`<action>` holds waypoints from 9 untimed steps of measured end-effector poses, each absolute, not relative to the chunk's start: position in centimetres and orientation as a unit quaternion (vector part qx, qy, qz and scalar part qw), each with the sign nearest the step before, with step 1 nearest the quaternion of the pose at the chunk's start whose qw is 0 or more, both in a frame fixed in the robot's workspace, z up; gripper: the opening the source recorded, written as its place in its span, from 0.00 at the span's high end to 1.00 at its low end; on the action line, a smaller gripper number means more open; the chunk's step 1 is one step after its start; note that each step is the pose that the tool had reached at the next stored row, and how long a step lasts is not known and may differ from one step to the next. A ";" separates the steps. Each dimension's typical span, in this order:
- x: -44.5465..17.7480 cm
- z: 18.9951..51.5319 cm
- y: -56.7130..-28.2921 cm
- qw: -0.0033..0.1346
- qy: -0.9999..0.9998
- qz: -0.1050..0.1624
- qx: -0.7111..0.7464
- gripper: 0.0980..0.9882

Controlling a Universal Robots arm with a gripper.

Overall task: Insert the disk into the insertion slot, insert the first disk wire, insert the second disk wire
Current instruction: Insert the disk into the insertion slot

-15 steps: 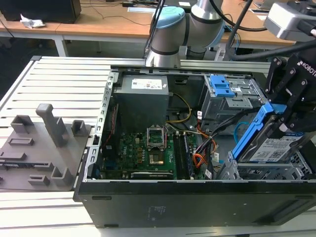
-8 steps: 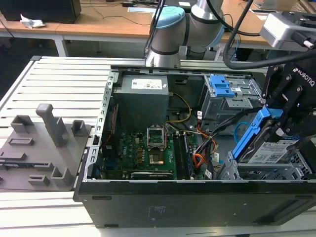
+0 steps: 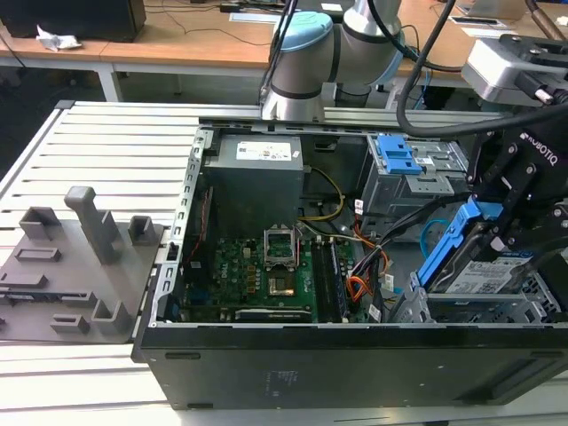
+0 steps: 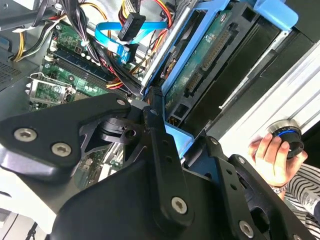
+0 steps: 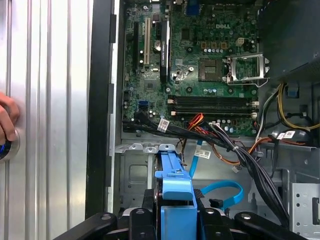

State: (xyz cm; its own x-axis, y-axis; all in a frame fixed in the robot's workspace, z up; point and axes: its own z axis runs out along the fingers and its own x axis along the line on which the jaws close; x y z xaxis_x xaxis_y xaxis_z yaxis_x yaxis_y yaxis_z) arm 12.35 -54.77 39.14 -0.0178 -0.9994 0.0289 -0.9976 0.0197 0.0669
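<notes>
While the gripper [image 3: 493, 238] clamps the disk [image 3: 486, 277] by its blue caddy, the drive hangs tilted over the insertion slot [image 3: 463, 312], at the corner of the open computer case [image 3: 266, 373] on the exterior view's right. The second disk wire [image 5: 223, 192] loops loose beside the slot. The first disk wire [image 3: 357, 286] lies along the motherboard's [image 3: 253, 266] edge, apart from the disk. A person's hand [image 4: 267, 157] rests on a round knob [image 4: 286, 136] on the slatted table [image 5: 55, 100].
</notes>
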 end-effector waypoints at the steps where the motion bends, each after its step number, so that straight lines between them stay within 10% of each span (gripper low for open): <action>1: 12.4 39.0 -54.8 0.034 -0.713 -0.014 0.700 0.70; 9: 12.4 38.3 -54.8 0.034 -0.713 -0.014 0.700 0.70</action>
